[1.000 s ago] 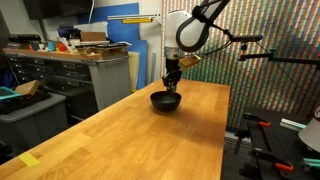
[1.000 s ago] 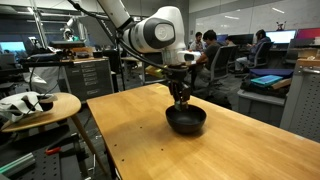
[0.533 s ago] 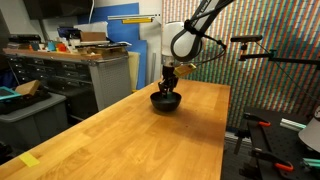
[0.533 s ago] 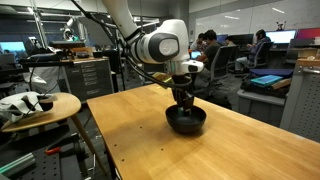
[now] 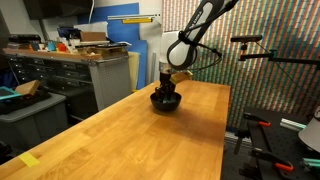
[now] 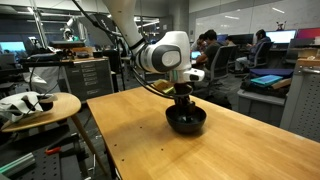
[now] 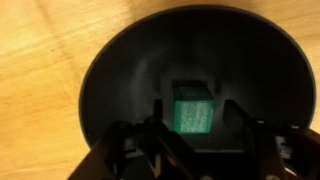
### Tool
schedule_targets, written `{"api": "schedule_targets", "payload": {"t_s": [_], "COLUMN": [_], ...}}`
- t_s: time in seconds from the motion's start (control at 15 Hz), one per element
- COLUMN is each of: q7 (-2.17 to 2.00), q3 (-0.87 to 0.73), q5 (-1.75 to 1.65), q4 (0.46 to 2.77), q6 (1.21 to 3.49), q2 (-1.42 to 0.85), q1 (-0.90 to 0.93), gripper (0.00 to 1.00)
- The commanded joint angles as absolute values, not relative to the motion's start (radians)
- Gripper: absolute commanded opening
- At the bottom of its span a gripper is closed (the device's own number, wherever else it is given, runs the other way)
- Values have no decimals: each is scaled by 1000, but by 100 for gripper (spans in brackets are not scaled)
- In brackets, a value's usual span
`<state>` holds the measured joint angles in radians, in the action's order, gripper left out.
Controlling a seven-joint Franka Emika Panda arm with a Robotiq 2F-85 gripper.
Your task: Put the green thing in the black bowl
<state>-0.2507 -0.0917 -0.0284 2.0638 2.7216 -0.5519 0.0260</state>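
Note:
In the wrist view the small green cube (image 7: pixel 192 118) lies inside the black bowl (image 7: pixel 120 80), near its middle. My gripper (image 7: pixel 196 114) reaches down into the bowl, with a finger on each side of the cube and a small gap on both sides, so it is open. In both exterior views the gripper (image 5: pixel 167 89) (image 6: pixel 183 103) dips into the bowl (image 5: pixel 166 102) (image 6: pixel 186 123), which stands on the wooden table (image 5: pixel 140 140). The cube is hidden in both exterior views.
The bowl stands near the table's far end (image 6: pixel 150 140). A round side table with white things (image 6: pixel 35 105) stands beside it. Cabinets and a cluttered bench (image 5: pixel 70 60) stand behind. A camera stand (image 5: pixel 262 50) rises past the table's edge.
The arm has lowered, bringing the gripper from just above the bowl's rim down into the bowl. The bowl has not moved.

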Motion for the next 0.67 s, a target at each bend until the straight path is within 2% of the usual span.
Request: {"api": "schedule_targets", "payload": {"t_s": [0.0, 0.4, 0.6], "q7": [-228, -227, -205], "q3": [-90, -96, -77], "q5": [-10, -25, -6], "q4": [2041, 2051, 2048], "q6": [2716, 2638, 2529], "q2": [-543, -456, -394], "q1": [21, 31, 13], "gripper": [98, 100, 100]}}
